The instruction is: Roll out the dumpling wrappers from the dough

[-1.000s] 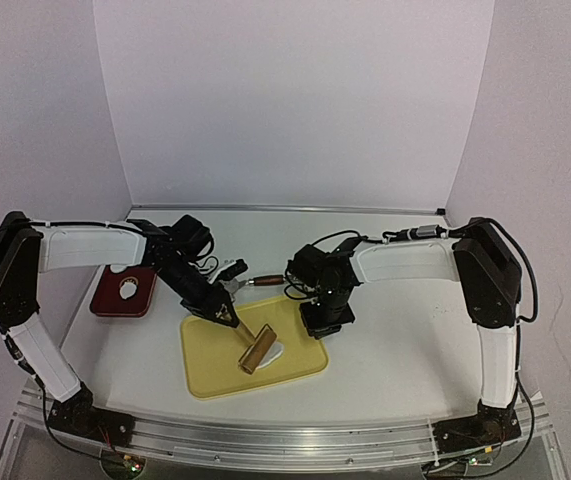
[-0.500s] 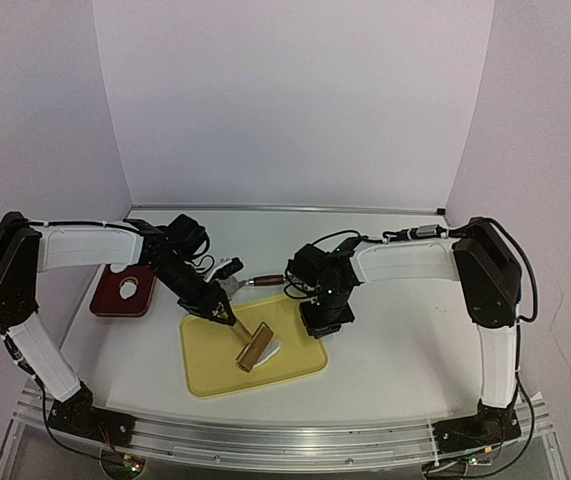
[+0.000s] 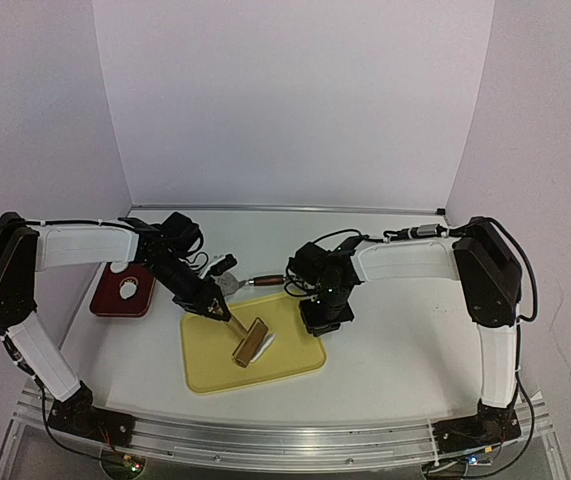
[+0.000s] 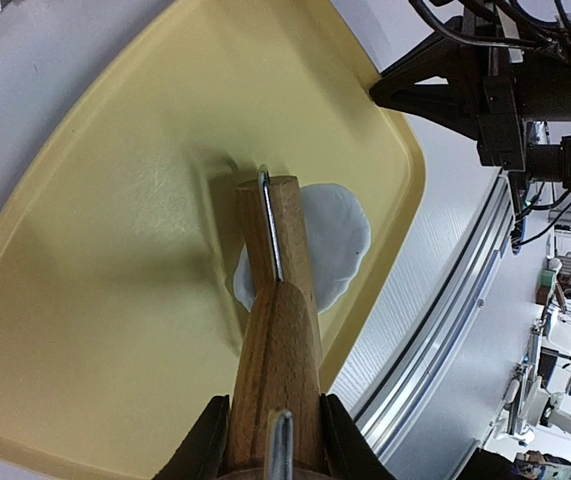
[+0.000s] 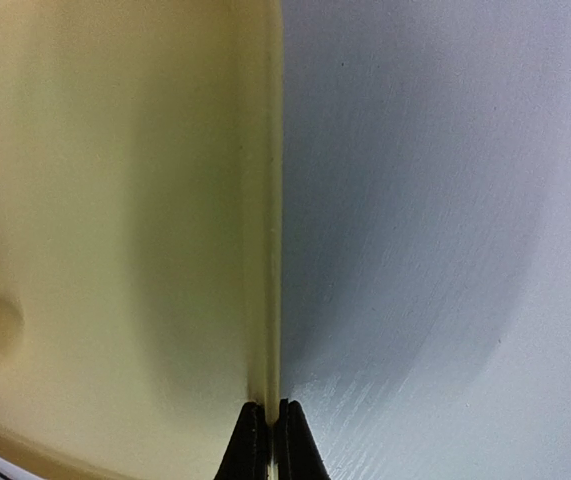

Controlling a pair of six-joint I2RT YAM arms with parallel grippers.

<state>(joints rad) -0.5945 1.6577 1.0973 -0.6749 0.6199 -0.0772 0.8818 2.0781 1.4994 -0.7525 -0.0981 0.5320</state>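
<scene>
Seemingly midway: left tool [image 4: 271, 440] grips the rolling pin [image 4: 280, 290] over one partly flattened wrapper [image 4: 337, 235] at frame centre; right tool [image 5: 266, 440] pinches the tray [image 5: 115, 200] rim.

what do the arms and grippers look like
The left arm and right arm have white link shells, black joints and loose black cables. The left gripper and right gripper have black tapered fingers. No markings show.
</scene>
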